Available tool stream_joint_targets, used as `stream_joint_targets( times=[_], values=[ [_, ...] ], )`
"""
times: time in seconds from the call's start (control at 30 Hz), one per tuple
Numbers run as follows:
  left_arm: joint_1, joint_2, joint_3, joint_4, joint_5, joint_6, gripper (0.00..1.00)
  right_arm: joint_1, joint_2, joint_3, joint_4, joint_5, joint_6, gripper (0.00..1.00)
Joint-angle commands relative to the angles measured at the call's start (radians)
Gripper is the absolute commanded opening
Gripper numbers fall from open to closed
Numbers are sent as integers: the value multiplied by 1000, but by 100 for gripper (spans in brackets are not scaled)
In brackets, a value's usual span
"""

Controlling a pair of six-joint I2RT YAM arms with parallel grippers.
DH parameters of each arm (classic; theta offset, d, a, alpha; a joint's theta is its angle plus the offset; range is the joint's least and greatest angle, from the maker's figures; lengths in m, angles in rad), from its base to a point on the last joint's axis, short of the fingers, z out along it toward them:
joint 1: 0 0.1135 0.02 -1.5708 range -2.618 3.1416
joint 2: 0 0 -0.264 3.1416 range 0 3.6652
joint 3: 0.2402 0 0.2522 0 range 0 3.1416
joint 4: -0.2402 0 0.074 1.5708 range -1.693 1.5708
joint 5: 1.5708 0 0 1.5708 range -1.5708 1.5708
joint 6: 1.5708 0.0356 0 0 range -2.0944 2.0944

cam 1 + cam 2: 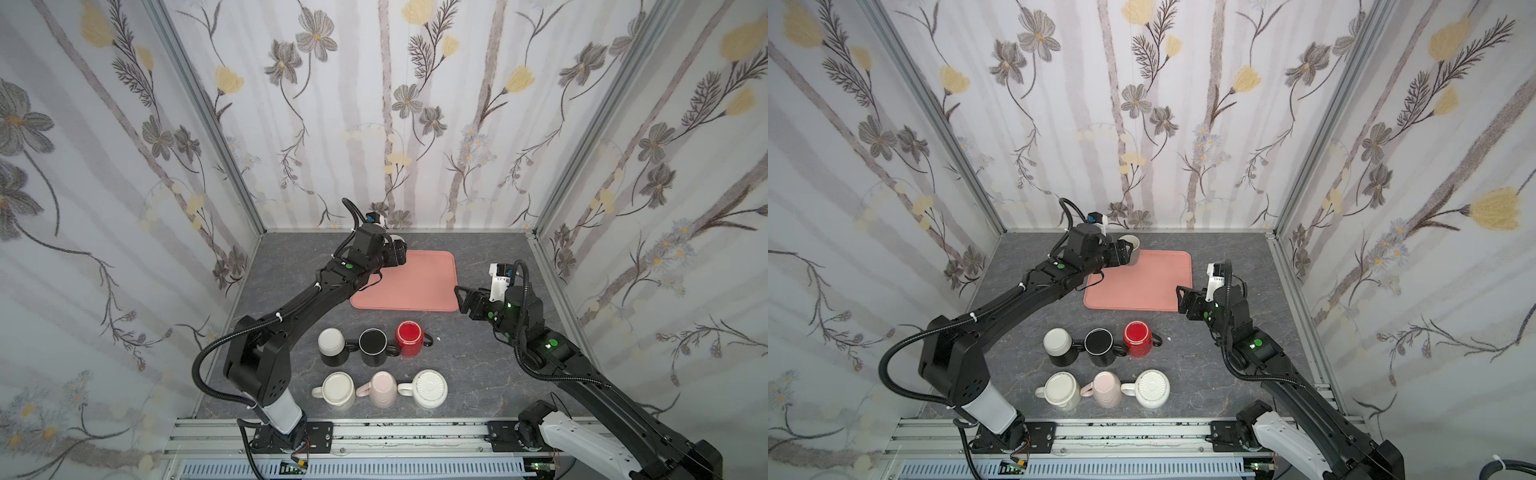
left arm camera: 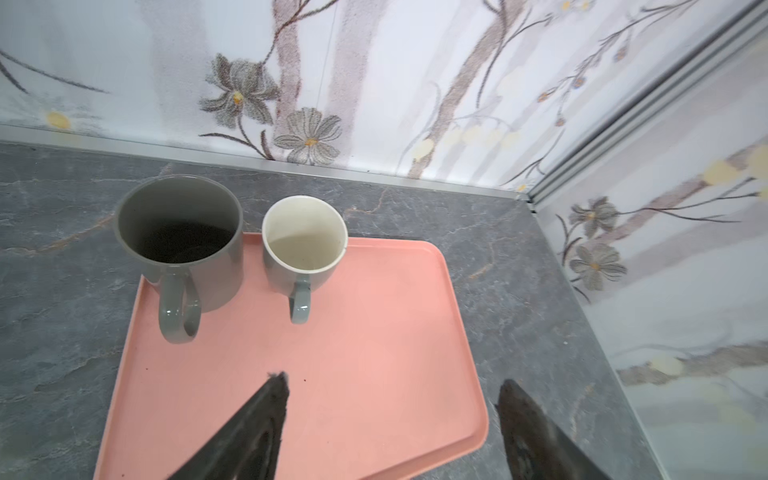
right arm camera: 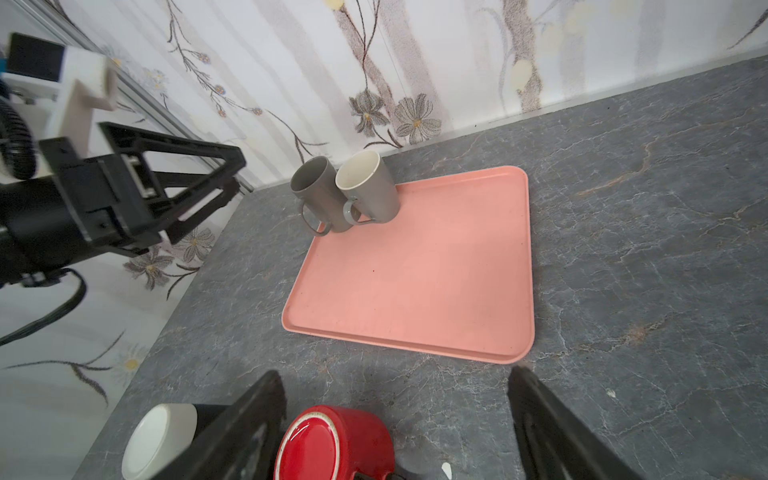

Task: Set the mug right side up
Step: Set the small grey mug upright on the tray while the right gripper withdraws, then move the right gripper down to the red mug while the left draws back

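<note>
The pale grey mug (image 2: pixel 291 270) with a cream inside stood right side up on the pink tray (image 2: pixel 374 332), in its far left corner, handle toward the left claw (image 2: pixel 390 382). Just beside it, at the same corner, stood a dark grey mug (image 2: pixel 183 237), also upright. The left claw hung over the tray with its fingers apart, holding nothing. The right claw (image 3: pixel 397 374) hovered just off the tray's near right corner, fingers spread and empty. On the grey surface (image 1: pixel 478 353) on the near side of the tray, apart from it, six mugs sat upside down in two rows. Among them was a red mug (image 1: pixel 409 337), nearest the right claw.
</note>
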Motion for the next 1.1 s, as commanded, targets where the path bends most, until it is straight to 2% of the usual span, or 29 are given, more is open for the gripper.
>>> stream_joint_targets(
  times=[0.0,0.03,0.07,0.23,0.37,0.5,0.63,0.77,0.93,1.07],
  values=[
    [-1,-117,-117,203,75,-43,91,0,19,-8,-33,-87,-39,84],
    [0,-156,-155,227,85,-47,99,1,27,-12,-36,-111,-47,84],
    [1,-197,-197,250,95,-52,100,3,39,-20,-40,-142,-51,83],
    [1,-383,-388,338,91,-70,100,40,102,-50,-46,-230,-87,83],
    [3,-496,-491,336,21,-65,100,155,214,-27,-93,-189,-180,82],
    [6,-526,-520,303,9,-65,100,253,331,30,-128,-171,-253,83],
    [10,-526,-531,283,7,-67,100,326,414,97,-133,-89,-297,92],
    [15,-531,-535,267,-2,-66,100,358,497,146,-149,-49,-335,96],
    [25,-531,-537,250,-2,-67,100,373,555,177,-140,-32,-345,96],
    [32,-531,-542,250,7,-70,100,371,586,199,-138,26,-318,94]
  ],
)
